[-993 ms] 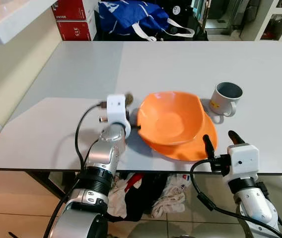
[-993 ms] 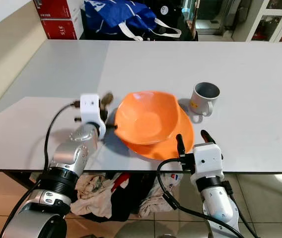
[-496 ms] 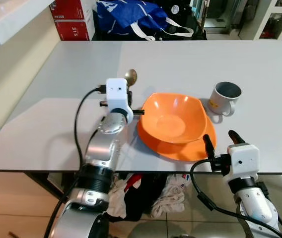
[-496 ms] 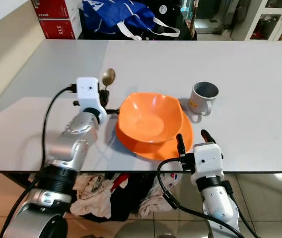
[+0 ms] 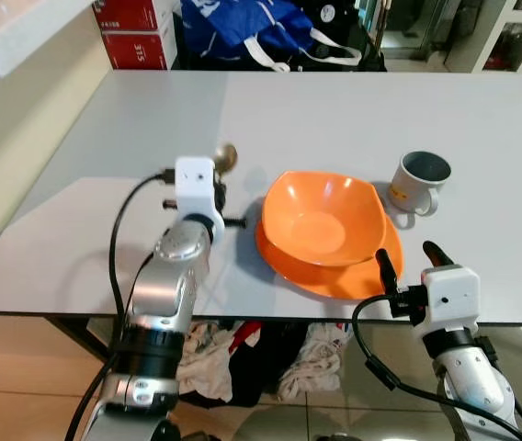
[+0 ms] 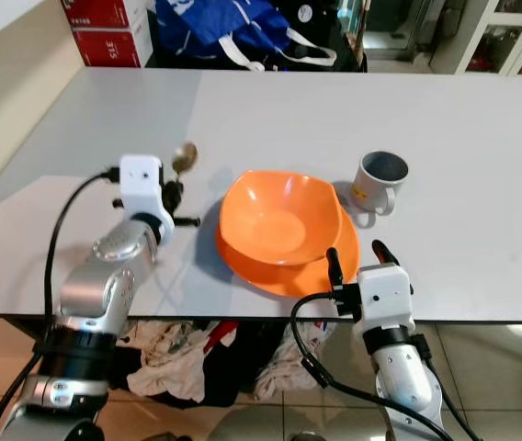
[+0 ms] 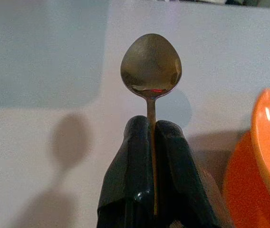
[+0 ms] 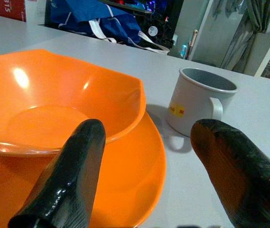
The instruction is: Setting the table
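An orange bowl (image 5: 321, 217) rests on an orange plate (image 5: 357, 276) near the grey table's front edge. Left of them my left gripper (image 5: 221, 180) is shut on the handle of a metal spoon (image 5: 225, 156), whose head sticks out above the tabletop; the left wrist view shows the spoon (image 7: 151, 68) clamped between the black fingers (image 7: 129, 190). A grey mug (image 5: 417, 181) stands right of the bowl. At the table's front edge, just right of the plate, my right gripper (image 5: 412, 256) is open, with nothing between its fingers (image 8: 68, 175).
The table (image 5: 132, 119) stretches bare to the far side. Beyond its far edge lie a blue bag (image 5: 252, 23) and red boxes (image 5: 137, 32). A white counter (image 5: 13, 37) stands at the far left. Clothes (image 5: 270, 354) lie on the floor under the table.
My left gripper has carried the spoon leftward, away from the bowl's rim. The bowl, tilted up a second ago, now sits level on the plate. The right arm has not moved.
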Motion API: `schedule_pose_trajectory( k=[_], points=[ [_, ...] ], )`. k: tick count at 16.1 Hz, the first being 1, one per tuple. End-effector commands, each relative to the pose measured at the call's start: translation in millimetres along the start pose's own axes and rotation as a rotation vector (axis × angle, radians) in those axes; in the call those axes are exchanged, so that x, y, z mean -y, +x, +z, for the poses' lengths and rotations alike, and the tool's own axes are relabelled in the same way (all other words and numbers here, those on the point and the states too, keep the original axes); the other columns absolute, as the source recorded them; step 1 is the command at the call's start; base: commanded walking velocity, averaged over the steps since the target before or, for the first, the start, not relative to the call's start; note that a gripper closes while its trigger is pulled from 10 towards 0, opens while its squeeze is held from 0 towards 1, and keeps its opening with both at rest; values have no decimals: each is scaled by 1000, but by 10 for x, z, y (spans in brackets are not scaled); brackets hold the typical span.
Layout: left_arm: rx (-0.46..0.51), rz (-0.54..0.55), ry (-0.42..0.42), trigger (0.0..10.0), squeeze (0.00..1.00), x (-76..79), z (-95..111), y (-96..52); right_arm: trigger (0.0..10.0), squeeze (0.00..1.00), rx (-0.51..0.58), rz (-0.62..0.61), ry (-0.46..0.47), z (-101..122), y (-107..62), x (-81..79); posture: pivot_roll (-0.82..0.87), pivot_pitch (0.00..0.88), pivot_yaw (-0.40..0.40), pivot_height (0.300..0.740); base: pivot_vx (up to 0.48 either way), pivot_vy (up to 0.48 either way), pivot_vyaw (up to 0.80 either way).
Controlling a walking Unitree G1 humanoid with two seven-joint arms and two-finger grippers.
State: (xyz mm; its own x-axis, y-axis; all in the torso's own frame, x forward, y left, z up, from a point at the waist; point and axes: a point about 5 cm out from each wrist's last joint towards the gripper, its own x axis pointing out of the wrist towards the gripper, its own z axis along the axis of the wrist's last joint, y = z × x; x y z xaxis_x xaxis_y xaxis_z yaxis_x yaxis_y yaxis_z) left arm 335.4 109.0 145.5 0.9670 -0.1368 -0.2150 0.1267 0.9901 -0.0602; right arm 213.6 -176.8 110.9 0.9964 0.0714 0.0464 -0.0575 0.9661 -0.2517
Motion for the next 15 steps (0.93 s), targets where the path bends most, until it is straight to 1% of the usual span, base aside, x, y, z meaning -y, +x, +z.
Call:
schedule_pose_trajectory(
  k=[1,2,3,4,5,7,9,12,13,14,15],
  points=[
    [-6,-46,8,0,0,45,-24,-16,10000,0,0,12,2,12,16,-15,-130,68,34,740,0,0,0],
    [0,-71,2,0,0,70,-64,-11,10000,0,4,9,1,14,19,-12,-132,65,34,740,0,0,0],
    [18,-75,7,0,0,72,-84,-11,10000,0,8,3,-1,18,22,-5,-131,62,34,740,0,0,0],
    [40,-67,33,0,0,50,-121,-5,10000,0,14,1,-7,22,23,-1,-132,60,34,740,0,0,0],
    [54,-37,63,0,0,-31,-217,4,10000,0,16,3,-11,17,23,0,-137,56,34,740,0,0,0],
    [73,12,102,0,0,-146,-310,-9,10000,0,17,0,-14,11,12,14,-142,52,33,740,0,0,0],
    [87,33,124,0,0,-190,-392,-27,10000,0,15,-3,-18,2,-2,29,-145,47,30,740,0,0,0],
    [107,26,132,0,0,-147,-463,-16,10000,0,23,-1,-22,9,0,25,-145,43,29,740,0,0,0],
    [96,19,125,0,0,-136,-523,2,10000,0,37,-5,-1,52,7,21,-147,41,29,740,0,0,0],
    [98,15,129,0,0,-130,-541,10,10000,0,45,2,29,94,6,19,-151,40,31,740,0,0,0],
    [95,10,135,0,0,-115,-560,18,10000,0,55,21,32,142,-8,28,-157,40,31,740,0,0,0]
  ],
)
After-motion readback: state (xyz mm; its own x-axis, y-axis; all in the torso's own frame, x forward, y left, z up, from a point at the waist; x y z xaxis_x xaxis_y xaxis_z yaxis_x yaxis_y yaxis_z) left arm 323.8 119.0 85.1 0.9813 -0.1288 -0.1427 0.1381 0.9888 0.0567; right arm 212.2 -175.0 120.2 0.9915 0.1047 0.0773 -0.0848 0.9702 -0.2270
